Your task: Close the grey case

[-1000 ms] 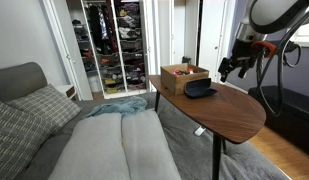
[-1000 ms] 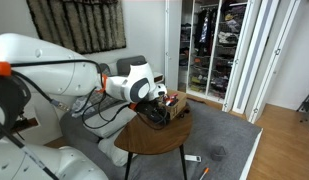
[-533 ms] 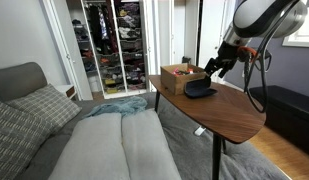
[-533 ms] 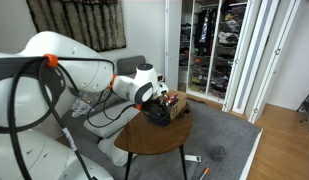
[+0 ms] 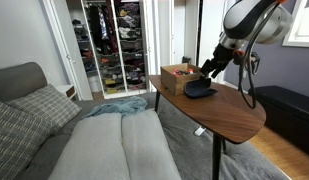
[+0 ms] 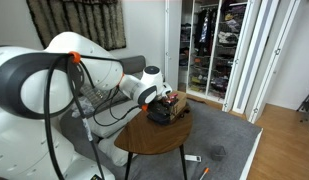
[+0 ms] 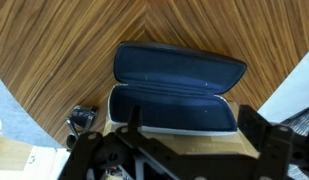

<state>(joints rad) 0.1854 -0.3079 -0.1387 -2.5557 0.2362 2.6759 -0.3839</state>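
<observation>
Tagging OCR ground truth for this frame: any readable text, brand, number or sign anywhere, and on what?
None readable.
The open grey case shows only plain dark lining in the wrist view, no logo.
The wooden box and closet shelves in both exterior views are too small and blurred to show any text.

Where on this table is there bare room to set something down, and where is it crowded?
Bare: the broad rounded end of the table, from the open grey case out to the rim. Crowded: the end nearest the closet, where the wooden box and the case sit close together, with the gripper above the case.
</observation>
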